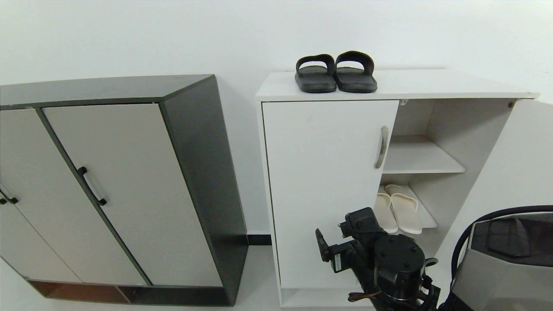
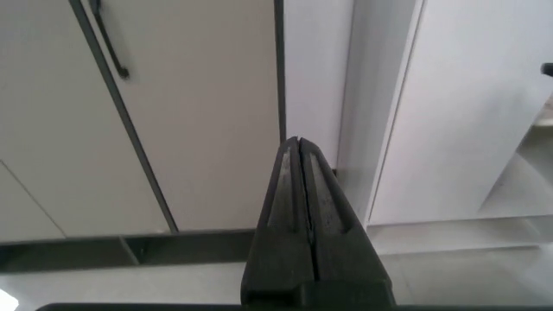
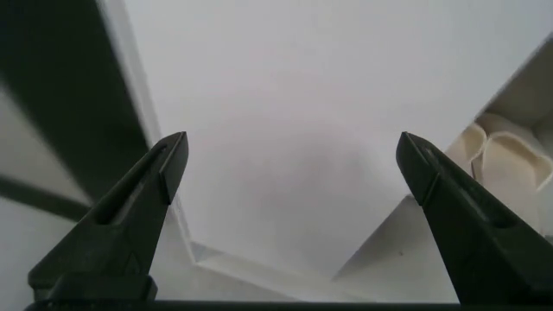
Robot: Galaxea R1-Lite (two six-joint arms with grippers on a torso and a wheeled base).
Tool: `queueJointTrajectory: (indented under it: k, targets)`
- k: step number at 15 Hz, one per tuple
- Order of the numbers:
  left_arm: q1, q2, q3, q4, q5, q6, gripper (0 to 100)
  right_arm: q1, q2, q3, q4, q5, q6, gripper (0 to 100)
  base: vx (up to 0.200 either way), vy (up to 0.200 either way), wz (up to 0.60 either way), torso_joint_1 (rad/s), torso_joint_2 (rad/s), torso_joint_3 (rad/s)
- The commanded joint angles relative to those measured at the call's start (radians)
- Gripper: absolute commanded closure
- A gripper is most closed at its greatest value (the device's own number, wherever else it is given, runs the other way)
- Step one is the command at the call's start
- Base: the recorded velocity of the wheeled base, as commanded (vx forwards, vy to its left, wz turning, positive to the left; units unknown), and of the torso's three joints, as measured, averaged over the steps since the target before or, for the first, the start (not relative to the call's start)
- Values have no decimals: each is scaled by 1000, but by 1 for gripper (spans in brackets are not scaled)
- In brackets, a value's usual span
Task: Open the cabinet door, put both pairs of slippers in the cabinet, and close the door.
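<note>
We hold the right gripper (image 3: 291, 147) jaws spread near the cabinet door (image 1: 328, 181), and the left gripper (image 2: 299, 147) jaws pressed together. The black slippers (image 1: 335, 73) wait on the cabinet top (image 1: 432, 84); we risk pushing them off.

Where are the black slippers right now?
In the head view, the black slippers sit side by side on top of the white cabinet, toward its left end, directly above the closed door.

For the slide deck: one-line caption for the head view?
White cabinet, right side open: cream slippers on a lower shelf, black slippers on top.
</note>
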State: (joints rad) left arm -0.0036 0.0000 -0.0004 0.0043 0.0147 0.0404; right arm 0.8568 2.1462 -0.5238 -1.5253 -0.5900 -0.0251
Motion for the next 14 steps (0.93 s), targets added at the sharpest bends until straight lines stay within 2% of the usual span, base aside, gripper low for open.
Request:
queueJointTrajectory:
  k: [1, 14]
  targets:
    - [-1, 0, 0, 2, 1, -1, 100, -2, 3, 1, 1, -1, -1, 0, 0, 0, 0, 100, -486, -354]
    - [-1, 2, 0, 2, 1, -1, 100, -2, 3, 4, 2, -2, -3, 0, 0, 0, 0, 156, -476, -318]
